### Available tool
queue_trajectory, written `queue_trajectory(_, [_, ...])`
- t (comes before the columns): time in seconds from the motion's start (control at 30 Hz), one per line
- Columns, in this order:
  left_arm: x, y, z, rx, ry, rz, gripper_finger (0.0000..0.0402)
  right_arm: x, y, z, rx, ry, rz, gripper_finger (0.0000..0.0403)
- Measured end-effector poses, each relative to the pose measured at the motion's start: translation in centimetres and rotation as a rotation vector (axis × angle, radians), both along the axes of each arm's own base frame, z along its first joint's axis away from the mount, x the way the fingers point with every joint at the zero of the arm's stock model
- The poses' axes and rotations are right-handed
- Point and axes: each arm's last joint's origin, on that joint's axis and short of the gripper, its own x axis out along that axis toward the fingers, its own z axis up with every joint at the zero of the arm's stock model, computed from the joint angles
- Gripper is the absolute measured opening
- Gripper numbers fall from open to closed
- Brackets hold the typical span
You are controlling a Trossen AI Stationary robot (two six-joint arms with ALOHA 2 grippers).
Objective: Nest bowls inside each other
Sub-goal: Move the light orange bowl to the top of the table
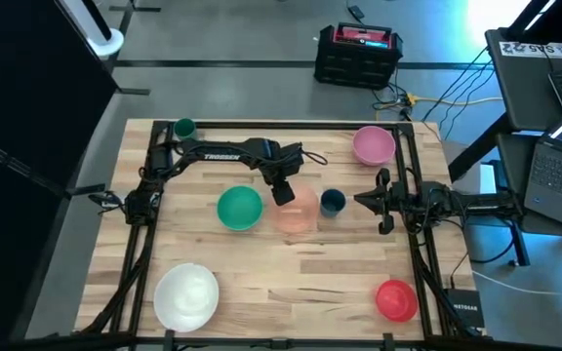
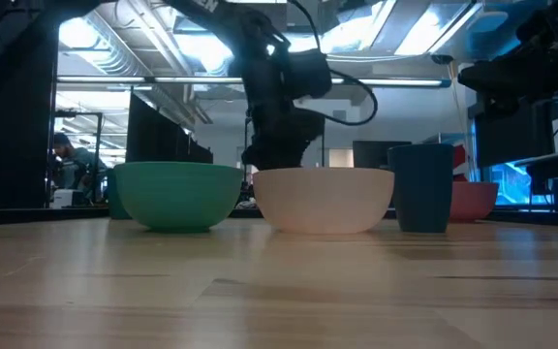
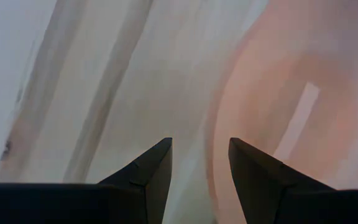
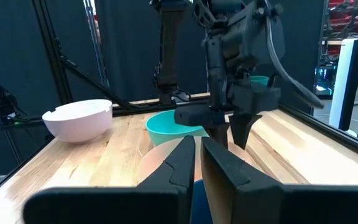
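Note:
The pale peach bowl [image 1: 301,212] stands upright on its base mid-table, between the green bowl [image 1: 239,208] and a dark blue cup [image 1: 332,202]. My left gripper [image 1: 283,193] hangs open over the peach bowl's left rim [image 3: 219,124], pointing steeply down. One finger [image 3: 148,177] is over the bare table and the other [image 3: 257,180] over the bowl's inside; neither shows contact. The white bowl [image 1: 185,295] sits near left, the red-orange bowl [image 1: 396,299] near right and the pink bowl [image 1: 373,144] far right. My right gripper [image 1: 359,199] waits shut at the table's right side, level.
A small teal-green cup [image 1: 184,129] stands at the far left corner beside the left arm's base. The dark blue cup [image 2: 424,187] stands close to the peach bowl's [image 2: 324,199] right side. Bare wood lies between the white and red-orange bowls along the near edge.

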Motion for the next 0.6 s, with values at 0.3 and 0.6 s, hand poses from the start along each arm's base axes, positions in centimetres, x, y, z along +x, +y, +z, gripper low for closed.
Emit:
queue_trajectory(0.3, [0.1, 1.2, -0.2, -0.013, -0.03, 0.027, 0.0006, 0.0, 0.0, 0.0, 0.0, 0.001, 0.0, 0.0012])
queue_trajectory(0.6, [-1.6, 6.5, -0.1, -0.017, -0.064, 0.213, 0.0001, 0.0, 0.0, 0.0, 0.0, 0.001, 0.0, 0.0012])
